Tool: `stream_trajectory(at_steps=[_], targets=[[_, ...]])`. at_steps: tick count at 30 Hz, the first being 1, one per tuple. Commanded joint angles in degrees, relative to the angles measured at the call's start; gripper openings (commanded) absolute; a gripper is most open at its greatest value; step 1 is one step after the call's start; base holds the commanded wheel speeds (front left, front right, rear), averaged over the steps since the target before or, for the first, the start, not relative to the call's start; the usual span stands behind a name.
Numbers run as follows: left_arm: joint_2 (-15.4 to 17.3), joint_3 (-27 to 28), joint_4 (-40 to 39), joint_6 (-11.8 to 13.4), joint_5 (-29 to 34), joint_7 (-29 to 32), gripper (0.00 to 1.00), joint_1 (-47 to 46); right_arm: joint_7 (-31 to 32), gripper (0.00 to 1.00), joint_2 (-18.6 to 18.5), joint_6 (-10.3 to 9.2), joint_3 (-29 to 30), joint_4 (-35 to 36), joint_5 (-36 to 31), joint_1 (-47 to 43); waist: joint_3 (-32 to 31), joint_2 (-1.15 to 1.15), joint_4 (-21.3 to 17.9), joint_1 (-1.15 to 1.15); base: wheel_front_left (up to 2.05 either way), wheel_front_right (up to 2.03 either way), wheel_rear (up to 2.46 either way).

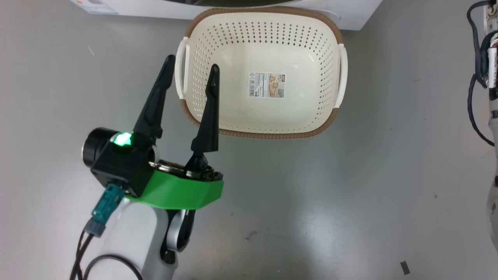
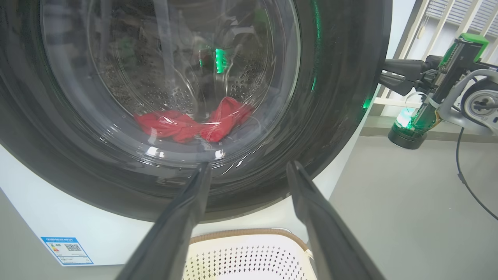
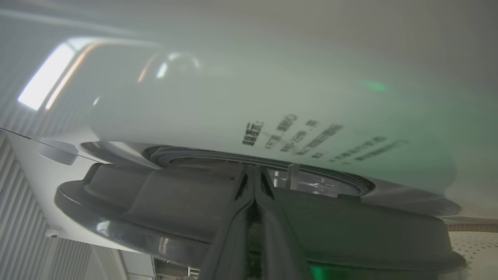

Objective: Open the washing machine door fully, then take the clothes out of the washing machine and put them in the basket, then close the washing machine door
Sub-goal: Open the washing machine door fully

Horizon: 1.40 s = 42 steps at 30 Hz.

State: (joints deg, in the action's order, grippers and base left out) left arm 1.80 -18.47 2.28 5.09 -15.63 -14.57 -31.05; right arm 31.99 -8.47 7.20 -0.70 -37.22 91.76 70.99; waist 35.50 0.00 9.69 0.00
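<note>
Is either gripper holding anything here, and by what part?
Nothing is held. The left gripper stands open and empty; the right gripper is shut, tips at the edge of the washing machine door, clamping nothing.

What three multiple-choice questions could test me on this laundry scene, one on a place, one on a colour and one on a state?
1. Where are the clothes? A on a chair; B on a shelf; C inside the washing machine, behind its door.
2. What colour are the clothes? A red; B blue; C green.
3. The basket is: A full; B empty; C tipped over.

Answers:
1 C: they lie in the drum, seen through the door glass.
2 A: bright red fabric shows through the glass.
3 B: it stands upright, and its bare bottom carries just a label sticker.
</note>
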Motion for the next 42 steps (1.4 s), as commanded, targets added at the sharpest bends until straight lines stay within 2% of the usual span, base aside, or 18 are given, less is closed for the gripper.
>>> stream_trajectory(at_steps=[1, 11, 18, 42], targets=[[1.08, 1.38, -1.66, 0.44, 0.01, -0.43, 1.00, -0.41, 1.05, 0.00, 1.25, 0.29, -0.96, 1.26, 0.19, 1.36, 0.35, 0.00, 0.16, 0.00, 0.00, 0.00, 0.00], [1.08, 1.45, -1.41, 0.91, -0.44, -0.43, 1.00, -0.79, 3.45, 0.00, 1.86, 0.29, -2.77, 1.17, 0.10, 1.61, 0.17, 0.00, -0.41, 0.00, 0.00, 0.00, 0.00], [1.08, 2.30, -0.91, 0.70, -0.15, -0.43, 1.00, -0.44, 6.37, 0.00, 2.40, 0.29, -4.61, 4.77, 0.42, -2.00, -0.81, 0.00, -1.42, 0.00, 0.00, 0.00, 0.00], [1.08, 4.91, 2.06, 0.54, 0.16, -0.43, 1.00, 3.38, 6.53, 0.00, 4.90, 0.29, -7.84, 8.47, 3.15, -13.29, -8.85, 0.00, -4.08, 0.00, 0.00, 0.00, 0.00]])
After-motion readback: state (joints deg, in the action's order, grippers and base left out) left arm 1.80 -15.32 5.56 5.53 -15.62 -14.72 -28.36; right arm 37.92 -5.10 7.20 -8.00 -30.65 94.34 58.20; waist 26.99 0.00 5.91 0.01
